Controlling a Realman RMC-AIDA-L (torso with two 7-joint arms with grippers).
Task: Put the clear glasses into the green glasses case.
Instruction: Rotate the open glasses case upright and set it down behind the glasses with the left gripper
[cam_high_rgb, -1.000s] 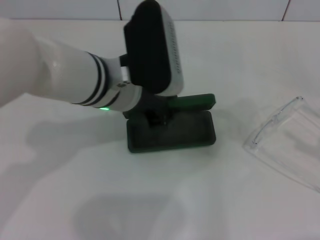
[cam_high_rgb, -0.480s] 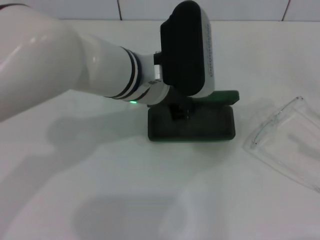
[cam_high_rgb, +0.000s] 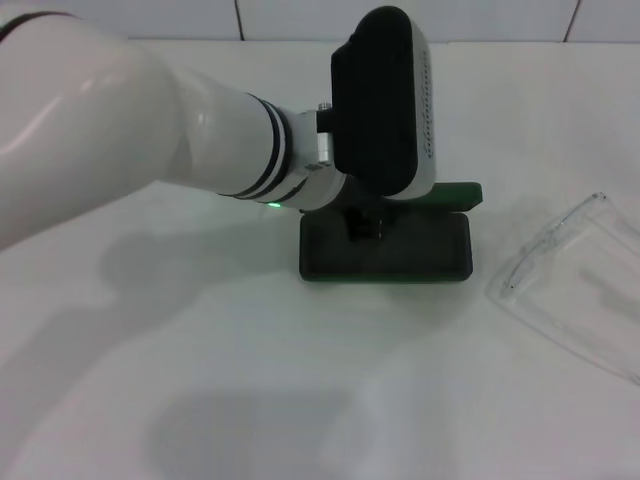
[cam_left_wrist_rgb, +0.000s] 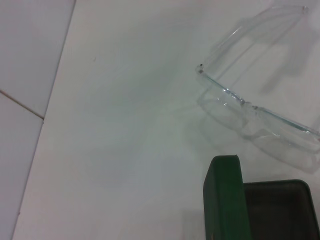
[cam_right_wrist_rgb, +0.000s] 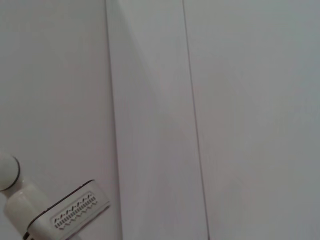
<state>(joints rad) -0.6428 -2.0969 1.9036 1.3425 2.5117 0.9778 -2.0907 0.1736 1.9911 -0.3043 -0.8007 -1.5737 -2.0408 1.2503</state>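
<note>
Clear plastic glasses (cam_high_rgb: 575, 285) lie on the white table (cam_high_rgb: 250, 400) well to the right of the left gripper (cam_high_rgb: 362, 222), which sits at the open green glasses case (cam_high_rgb: 400, 255)'s back edge, finger state not discernible.

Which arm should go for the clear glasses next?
Left, probably. The left gripper is already at the open green glasses case, with the clear glasses lying just beside it. The right arm isn't over the table in the head view.
</note>
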